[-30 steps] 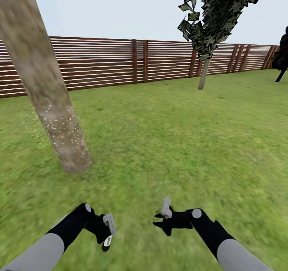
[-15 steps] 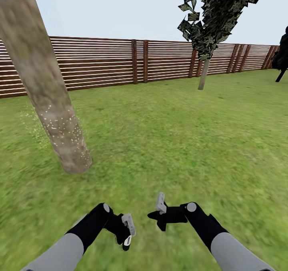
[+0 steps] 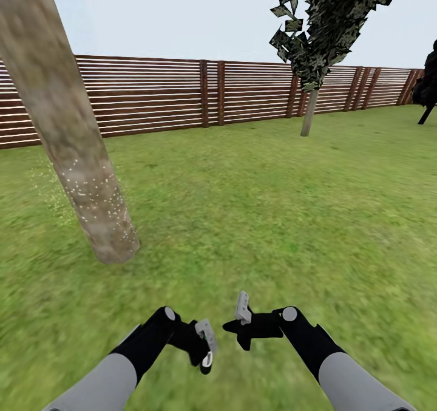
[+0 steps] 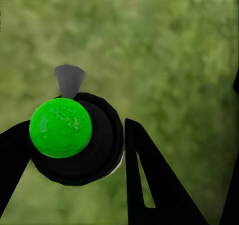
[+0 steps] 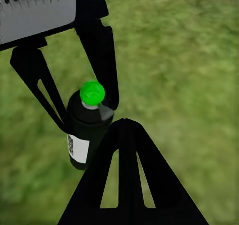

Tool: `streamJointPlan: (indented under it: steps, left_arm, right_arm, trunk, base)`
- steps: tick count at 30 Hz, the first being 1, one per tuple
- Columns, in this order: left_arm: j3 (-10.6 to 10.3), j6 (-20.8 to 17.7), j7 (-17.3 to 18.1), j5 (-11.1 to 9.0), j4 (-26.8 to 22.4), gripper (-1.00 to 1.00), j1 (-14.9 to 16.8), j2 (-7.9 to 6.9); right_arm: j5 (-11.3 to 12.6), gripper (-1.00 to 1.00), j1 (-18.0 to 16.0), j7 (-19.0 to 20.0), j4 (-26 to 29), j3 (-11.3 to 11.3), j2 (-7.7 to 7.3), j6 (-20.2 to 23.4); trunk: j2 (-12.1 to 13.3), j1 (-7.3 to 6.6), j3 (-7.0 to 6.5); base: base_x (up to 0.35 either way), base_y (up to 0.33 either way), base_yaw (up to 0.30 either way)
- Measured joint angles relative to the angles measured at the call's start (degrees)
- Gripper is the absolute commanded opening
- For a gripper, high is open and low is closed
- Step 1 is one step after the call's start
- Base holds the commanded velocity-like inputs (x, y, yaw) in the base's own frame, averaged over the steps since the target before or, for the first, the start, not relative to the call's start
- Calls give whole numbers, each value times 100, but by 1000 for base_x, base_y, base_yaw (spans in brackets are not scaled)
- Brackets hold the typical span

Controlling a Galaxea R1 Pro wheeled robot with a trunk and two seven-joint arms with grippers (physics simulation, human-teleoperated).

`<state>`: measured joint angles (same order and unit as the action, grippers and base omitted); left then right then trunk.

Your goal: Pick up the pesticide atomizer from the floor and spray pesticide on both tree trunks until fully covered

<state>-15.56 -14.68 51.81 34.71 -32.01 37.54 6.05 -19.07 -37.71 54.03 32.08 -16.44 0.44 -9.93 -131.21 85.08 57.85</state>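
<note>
Head view: left tool (image 3: 205,345) clamps the pesticide atomizer (image 5: 85,127); near tree trunk (image 3: 73,150) speckled, far tree (image 3: 309,112) untreated; right tool (image 3: 241,323) state unclear.

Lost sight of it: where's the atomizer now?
The atomizer sits clamped in the left gripper, low over the grass, beside the right gripper.

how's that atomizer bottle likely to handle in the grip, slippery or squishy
Probably stiff: the pesticide atomizer shows no denting where the left gripper pinches it. Its round, smooth dark body could twist or slip between two flat fingers. It looks small against the fingers, so it is likely light, and being tall and narrow it might tip if set on the grass.
</note>
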Motion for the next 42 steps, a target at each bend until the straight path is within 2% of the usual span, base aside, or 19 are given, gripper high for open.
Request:
streamJointPlan:
  steps: [4, 9, 13, 18, 22, 30, 35, 42]
  left_arm:
    - [13, -3, -4, -26, -139, -100, 1, 15]
    - [19, -1, -4, -40, -156, -100, -1, 111]
    - [18, 0, -4, -171, -157, -100, -1, 171]
    - [24, 1, -9, -195, -156, -100, -1, 181]
    - [18, 16, -10, -373, -157, -100, -1, 183]
    - [25, 43, -12, -396, -156, -100, -2, 185]
    - [26, 52, -8, -536, -156, -100, -10, 191]
    - [26, 53, -10, -542, -156, -100, -10, 212]
  right_arm:
    - [0, -100, 0, -1, 0, 0, 0, 0]
    - [0, -100, 0, 0, 0, 0, 0, 0]
    - [0, -100, 0, 1, 0, 0, 0, -3]
    - [0, -100, 0, 2, 0, 0, 0, -2]
    - [0, -100, 0, 2, 0, 0, 0, -4]
    - [0, -100, 0, 2, 0, 0, 0, -3]
    - [0, -100, 0, 1, 0, 0, 0, -6]
    - [0, -100, 0, 2, 0, 0, 0, -7]
  trunk:
    - [0, 0, 0]
    - [0, 0, 0]
    - [0, 0, 0]
    - [0, 0, 0]
    - [0, 0, 0]
    - [0, 0, 0]
    - [0, 0, 0]
    - [0, 0, 0]
  base:
    - [0, 0, 0]
    - [0, 0, 0]
    - [0, 0, 0]
    - [0, 0, 0]
    - [0, 0, 0]
    - [0, 0, 0]
    - [0, 0, 0]
    - [0, 0, 0]
